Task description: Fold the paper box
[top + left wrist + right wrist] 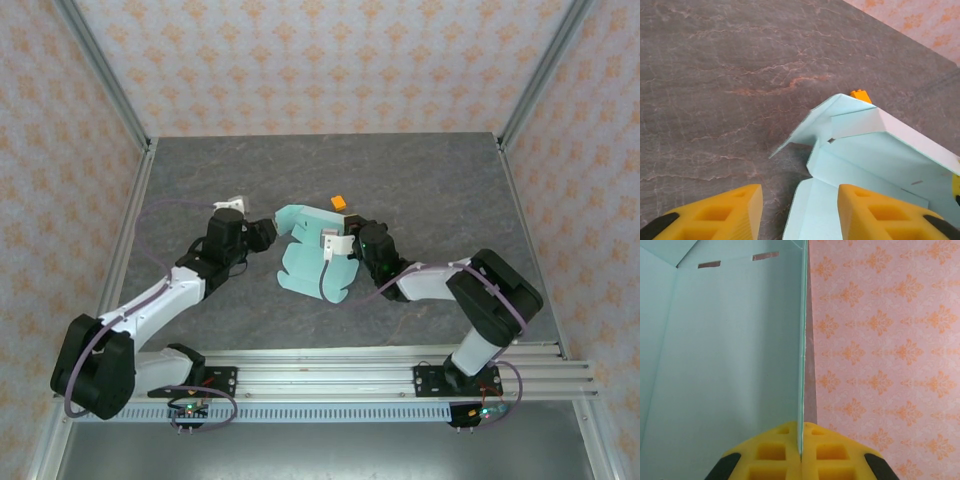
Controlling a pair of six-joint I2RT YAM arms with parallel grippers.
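Note:
The paper box (308, 258) is a pale mint-green die-cut sheet, partly folded, lying mid-table between the two arms. My right gripper (350, 238) is at its right side. In the right wrist view its yellow fingers (785, 452) are shut on the edge of an upright panel of the paper box (730, 350). My left gripper (268, 232) is at the sheet's left side. It stands open (800, 212), one finger (725, 215) over bare table and the other (880, 215) over a flat flap of the paper box (875, 155), whose far wall is raised. Neither left finger grips the card.
A tiny orange cube (339, 203) lies just beyond the sheet, also seen as the orange cube (860, 95) behind the raised wall. The grey stone-patterned table (200, 180) is bounded by a metal frame and patterned walls. The arm bases sit on a rail at the near edge.

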